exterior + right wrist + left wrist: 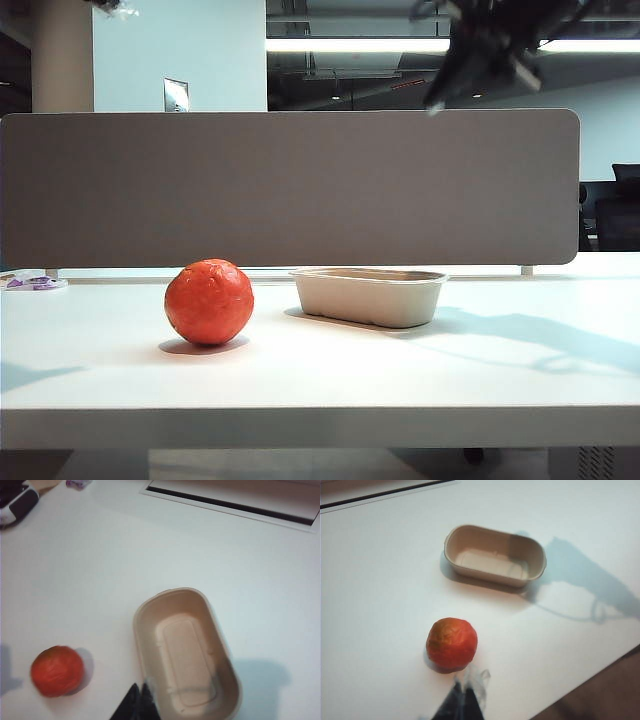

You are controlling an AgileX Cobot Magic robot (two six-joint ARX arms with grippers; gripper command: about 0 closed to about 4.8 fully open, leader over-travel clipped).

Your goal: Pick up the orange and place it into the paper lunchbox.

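Note:
The orange (209, 302), a glossy red-orange ball, sits on the white table just left of the paper lunchbox (368, 296), a shallow beige tray with nothing in it. My left gripper (465, 689) hovers above the table close by the orange (451, 644), shut, with nothing between its fingers; the lunchbox (485, 575) lies beyond. My right gripper (140, 694) is shut and empty too, high over the near rim of the lunchbox (137, 630), with the orange (56, 671) off to one side. In the exterior view the right gripper (447, 75) is a dark blur high above the lunchbox.
A grey partition panel (290, 190) runs along the back of the table. Small items (30, 283) lie at the far left, among them a black-and-white object (17, 505). A dark slot (225, 502) crosses the tabletop at the back. The table's edge (600, 675) is close.

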